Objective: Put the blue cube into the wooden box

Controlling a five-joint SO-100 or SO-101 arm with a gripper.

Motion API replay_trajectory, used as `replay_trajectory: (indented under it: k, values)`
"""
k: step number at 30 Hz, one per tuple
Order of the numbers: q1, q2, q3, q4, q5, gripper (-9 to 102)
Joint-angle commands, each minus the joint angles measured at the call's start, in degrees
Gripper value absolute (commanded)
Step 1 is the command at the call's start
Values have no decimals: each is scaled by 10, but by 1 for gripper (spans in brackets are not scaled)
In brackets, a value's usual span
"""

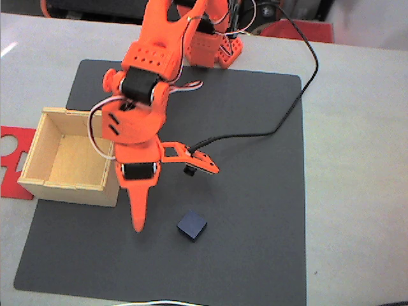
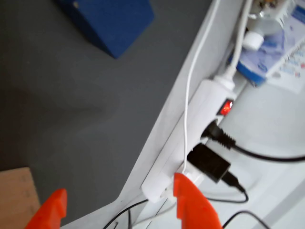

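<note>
Orange claw (image 1: pixel 167 191) spread wide, holding nothing, blue cube (image 1: pixel 192 225) just beside it

no readable text, print on blue-white packet (image 2: pixel 281 52) too blurred

arm: orange, reaching down from the top of the fixed view; gripper (image 1: pixel 167 194): fingers spread wide apart, nothing between them; wrist view (image 2: pixel 119 210): two orange fingertips, apart

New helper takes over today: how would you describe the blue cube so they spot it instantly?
Find the dark grey mat on the pale table. Near its front edge, right of the orange gripper, lies the blue cube: small, navy, far smaller than the wooden box.
</note>
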Motion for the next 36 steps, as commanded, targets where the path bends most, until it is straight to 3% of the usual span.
replay_trajectory:
  k: [1, 10, 20, 28, 36]
  values:
    - [-18, -20, -64, 25, -52, 30]
    - [-69, -70, -107, 48, -120, 31]
    - [-83, -439, -703, 311, -117, 32]
    - [-100, -468, -716, 318, -105, 12]
    - [-115, -473, -716, 321, -94, 5]
